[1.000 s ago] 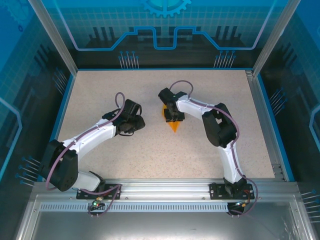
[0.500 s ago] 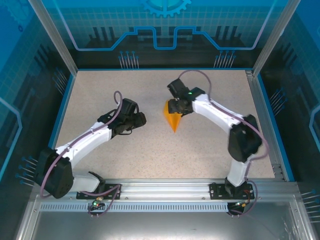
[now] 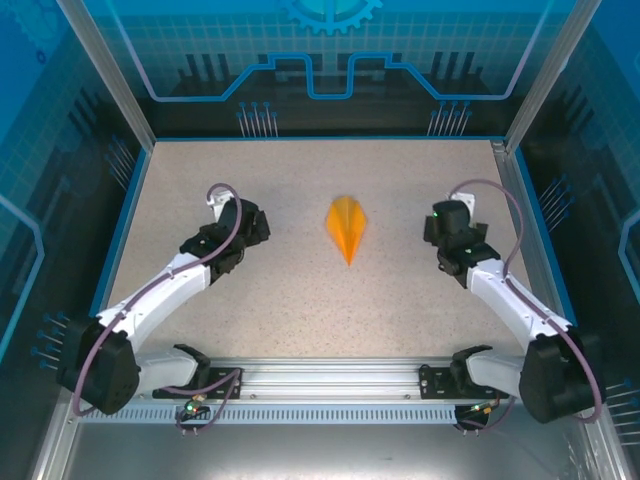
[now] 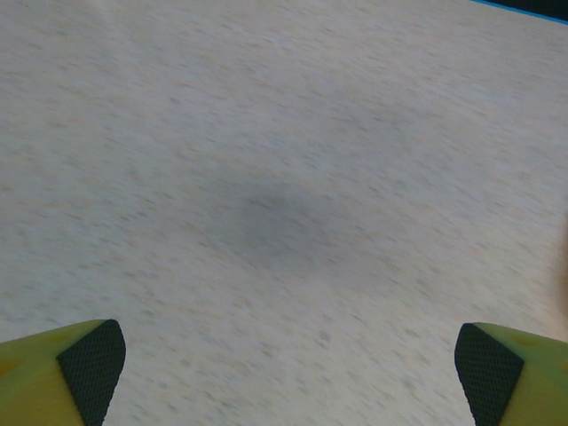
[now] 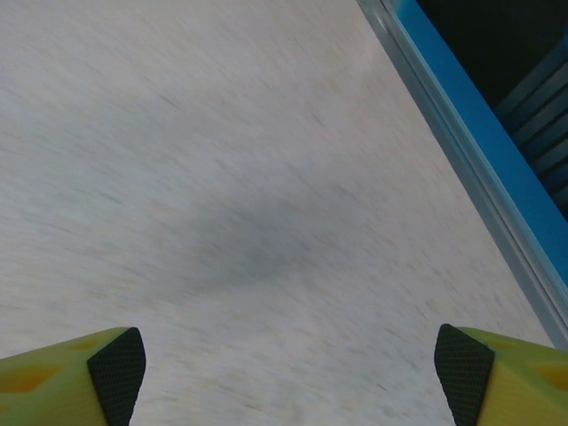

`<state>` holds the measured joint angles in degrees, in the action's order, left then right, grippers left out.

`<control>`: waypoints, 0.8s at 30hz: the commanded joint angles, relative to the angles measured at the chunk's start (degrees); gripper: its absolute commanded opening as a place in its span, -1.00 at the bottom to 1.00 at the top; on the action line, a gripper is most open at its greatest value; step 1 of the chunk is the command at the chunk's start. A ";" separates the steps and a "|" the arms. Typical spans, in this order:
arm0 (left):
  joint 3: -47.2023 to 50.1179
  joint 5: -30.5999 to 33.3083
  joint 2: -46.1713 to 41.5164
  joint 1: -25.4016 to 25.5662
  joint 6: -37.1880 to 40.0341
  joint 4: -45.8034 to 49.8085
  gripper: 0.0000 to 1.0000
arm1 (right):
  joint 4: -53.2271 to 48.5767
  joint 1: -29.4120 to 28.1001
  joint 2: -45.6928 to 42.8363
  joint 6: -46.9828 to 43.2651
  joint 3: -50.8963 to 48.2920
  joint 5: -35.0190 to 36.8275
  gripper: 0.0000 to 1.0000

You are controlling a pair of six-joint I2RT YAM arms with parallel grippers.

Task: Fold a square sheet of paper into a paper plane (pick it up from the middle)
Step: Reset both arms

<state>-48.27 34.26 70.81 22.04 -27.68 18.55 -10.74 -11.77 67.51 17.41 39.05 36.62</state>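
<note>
The paper plane (image 3: 347, 227), a slim orange-yellow dart with a centre crease, lies flat in the middle of the table with its point towards the near edge. Nothing touches it. My left gripper (image 3: 248, 222) hovers well to its left. In the left wrist view the left gripper (image 4: 288, 373) is open, its two yellow fingertips (image 4: 84, 364) far apart over bare tabletop. My right gripper (image 3: 447, 224) hovers about as far to the plane's right. It too is open (image 5: 288, 368), with only the speckled table surface between its fingertips (image 5: 115, 364).
The speckled beige table (image 3: 300, 300) has a blue raised rim (image 3: 528, 215) along its right side, seen close by in the right wrist view as a blue rim (image 5: 470, 98). A metal rail (image 3: 330, 375) carrying both arm bases runs along the near edge.
The right gripper let go of the paper plane and swung away to the right. The left arm drew back to the left. Both sets of jaws opened wide.
</note>
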 commanded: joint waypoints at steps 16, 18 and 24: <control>19.71 -0.44 10.03 -11.88 24.66 -48.41 0.97 | 49.61 5.87 13.21 -16.98 -14.18 -23.48 0.75; 20.97 -3.15 10.57 -12.65 27.30 -53.30 0.97 | 54.29 5.78 15.52 -18.24 -15.98 -26.60 0.75; 25.21 -15.82 13.55 -18.08 25.84 -63.13 0.97 | 56.38 5.99 18.30 -18.88 -15.88 -28.55 0.79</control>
<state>-24.77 27.14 82.94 5.82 -3.57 -34.13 40.47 -6.94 85.65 -0.32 22.72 10.92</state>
